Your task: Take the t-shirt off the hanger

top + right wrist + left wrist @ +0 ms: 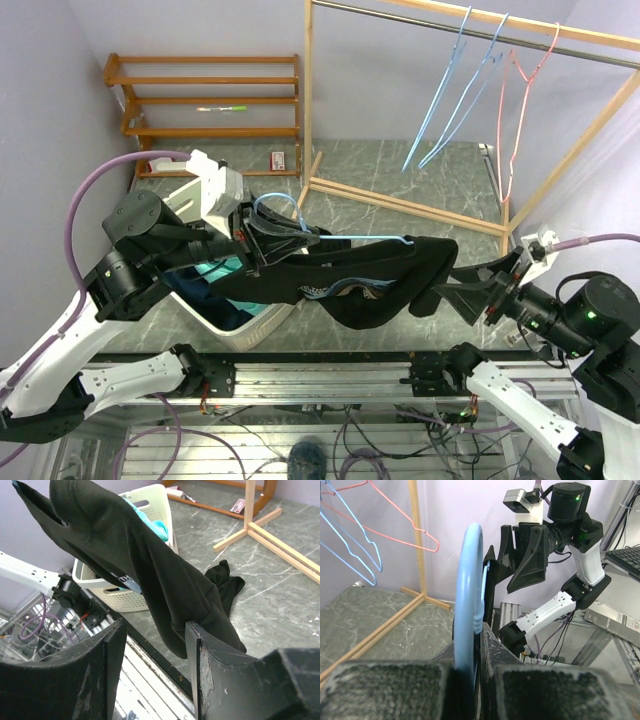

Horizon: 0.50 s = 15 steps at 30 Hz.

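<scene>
A black t-shirt (350,280) hangs on a light-blue hanger (345,238) held level above the table. My left gripper (262,240) is shut on the hanger's hook (470,590), which stands up between its fingers (480,635) in the left wrist view. My right gripper (458,285) is open at the shirt's right end. In the right wrist view the shirt's (150,570) lowest fold droops into the gap between the open jaws (155,627), against the right finger. A black sleeve end (225,582) hangs above the table.
A white laundry basket (232,330) with teal clothes stands under the hanger's left end; it also shows in the right wrist view (150,491). A wooden clothes rack (400,203) behind carries blue hangers (450,95) and a pink hanger (512,110). A wooden shelf (200,95) stands at the back left.
</scene>
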{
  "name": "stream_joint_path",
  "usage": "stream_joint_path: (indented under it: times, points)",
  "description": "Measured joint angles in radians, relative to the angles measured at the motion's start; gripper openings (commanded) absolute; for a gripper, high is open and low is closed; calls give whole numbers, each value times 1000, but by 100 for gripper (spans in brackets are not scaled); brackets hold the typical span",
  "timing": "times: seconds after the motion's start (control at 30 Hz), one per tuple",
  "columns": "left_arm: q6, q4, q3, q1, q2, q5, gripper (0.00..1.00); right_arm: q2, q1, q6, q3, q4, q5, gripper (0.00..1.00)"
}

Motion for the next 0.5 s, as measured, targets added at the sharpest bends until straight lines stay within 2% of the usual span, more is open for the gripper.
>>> stream_joint_path:
  times: [0.03,0.1,0.5]
  points:
    - [-1,2,0,0,0,2,7,4,0,-2,-5,-1,-1,58]
    - [-3,0,0,0,3,4,7,12,0,-5,-9,0,4,60]
    - [-21,3,-11,0,-1,17,7,43,0,-47,25,29,54,61]
